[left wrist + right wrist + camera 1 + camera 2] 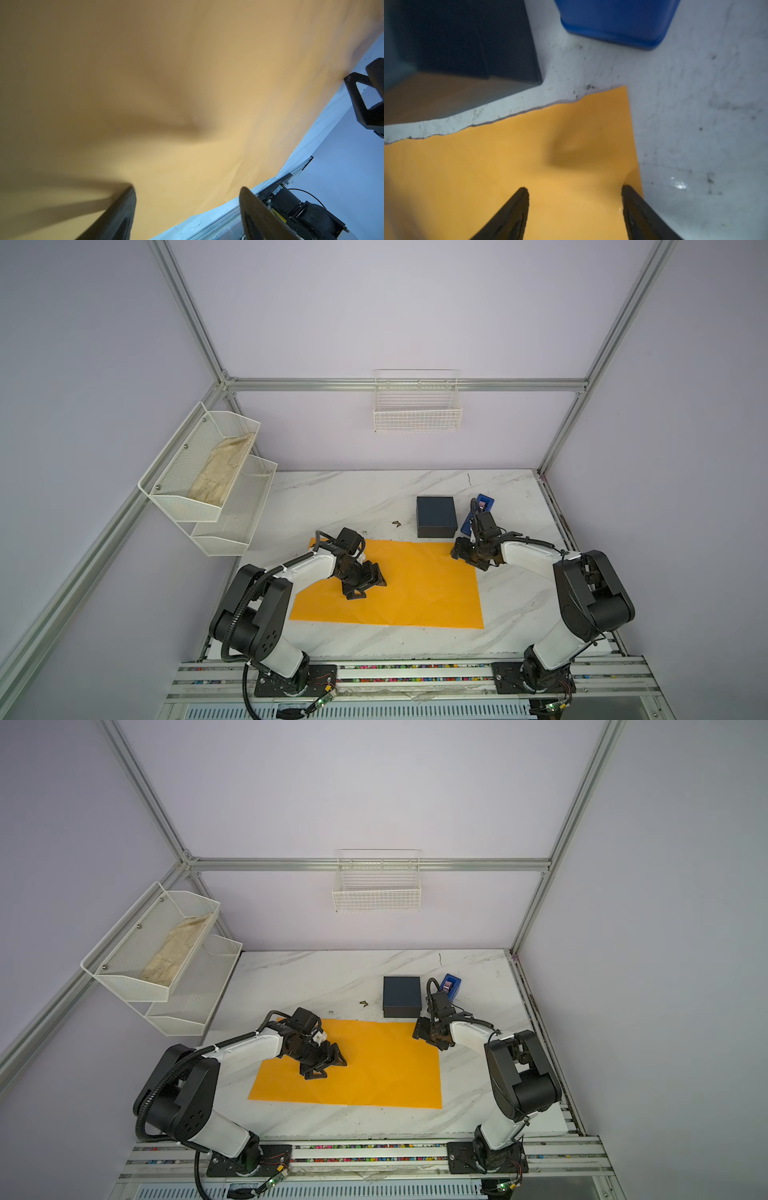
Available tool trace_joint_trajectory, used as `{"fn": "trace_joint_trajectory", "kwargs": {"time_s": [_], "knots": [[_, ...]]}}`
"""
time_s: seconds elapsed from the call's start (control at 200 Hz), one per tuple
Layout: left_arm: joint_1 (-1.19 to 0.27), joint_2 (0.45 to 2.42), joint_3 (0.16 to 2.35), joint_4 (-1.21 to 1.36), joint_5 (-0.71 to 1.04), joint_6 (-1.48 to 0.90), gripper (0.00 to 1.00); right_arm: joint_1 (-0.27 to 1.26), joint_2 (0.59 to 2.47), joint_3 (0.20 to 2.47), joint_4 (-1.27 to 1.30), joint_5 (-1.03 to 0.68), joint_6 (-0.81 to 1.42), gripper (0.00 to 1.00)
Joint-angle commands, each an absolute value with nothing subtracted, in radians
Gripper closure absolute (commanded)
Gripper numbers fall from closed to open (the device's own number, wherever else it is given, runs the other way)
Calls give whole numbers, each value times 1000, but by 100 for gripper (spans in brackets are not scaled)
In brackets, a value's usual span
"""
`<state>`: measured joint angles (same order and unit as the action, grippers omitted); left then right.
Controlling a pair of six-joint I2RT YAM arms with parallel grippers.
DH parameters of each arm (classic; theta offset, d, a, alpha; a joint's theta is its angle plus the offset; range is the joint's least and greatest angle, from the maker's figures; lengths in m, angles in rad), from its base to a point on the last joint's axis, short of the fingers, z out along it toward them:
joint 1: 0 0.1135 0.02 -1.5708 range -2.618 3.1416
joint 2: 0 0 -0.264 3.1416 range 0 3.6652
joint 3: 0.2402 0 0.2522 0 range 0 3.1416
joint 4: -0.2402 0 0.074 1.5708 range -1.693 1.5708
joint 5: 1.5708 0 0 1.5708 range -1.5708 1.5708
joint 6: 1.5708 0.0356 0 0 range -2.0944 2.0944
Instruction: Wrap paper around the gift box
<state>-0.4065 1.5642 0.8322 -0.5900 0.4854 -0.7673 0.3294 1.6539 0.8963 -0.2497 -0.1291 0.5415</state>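
**Fig.** The large rectangular orange-yellow paper sheet [419, 589] is laid flat on the white, grey-veined marble-pattern table [332, 497], near-centre. Its surface is matte and smooth w/ faint creases. A shallow dimple is seen by its far right corner in the right wrist view.

The small dark navy matte cuboid gift box [436, 515], sharp-edged and flat-topped, is set upright on the bare table just beyond the sheet's far edge, toward the right end. Box and sheet are apart, w/ a thin strip of marble between them. Just right of the box a bright blue glossy plastic tape dispenser [484, 503] w/ rounded corners is seen.

The left gripper [370, 587], black w/ triangular open-frame fingers, is held low over the sheet's left half. Its jaws are spread and pinch nothing. Contact w/ the paper cannot be told. The right gripper [466, 558], same build, is held over the sheet's far right corner. Its jaws are likewise spread and pinch nothing, w/ one jaw at the sheet's right edge.

Bkgd: a white two-tier perforated-metal rack [178, 472] is fixed to the left wall, and a crumpled beige cloth [222, 470] is lodged in its upper tier. A white wire-grid basket [417, 420] is hung on the far wall.
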Motion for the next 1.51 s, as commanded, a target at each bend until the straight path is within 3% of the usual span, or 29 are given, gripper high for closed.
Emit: {"fn": "trace_joint_trajectory", "kwargs": {"time_s": [0.0,0.26,0.36,0.585,0.95,1.5], "knots": [[-411,1549,850,-598,458,-772,22,301,1674,904,-300,-80,523,26],[-375,1522,981,-778,304,-671,22,289,1589,927,-320,-178,502,27],[-323,1535,1005,-839,225,-615,22,289,1575,915,-304,-313,480,28],[-265,1572,1010,-888,247,-524,22,318,1599,878,-250,-481,482,29],[-289,1584,925,-837,374,-542,22,314,1708,912,-296,-228,488,30],[-387,1517,819,-775,396,-666,23,289,1735,995,-319,-169,460,30]]}}
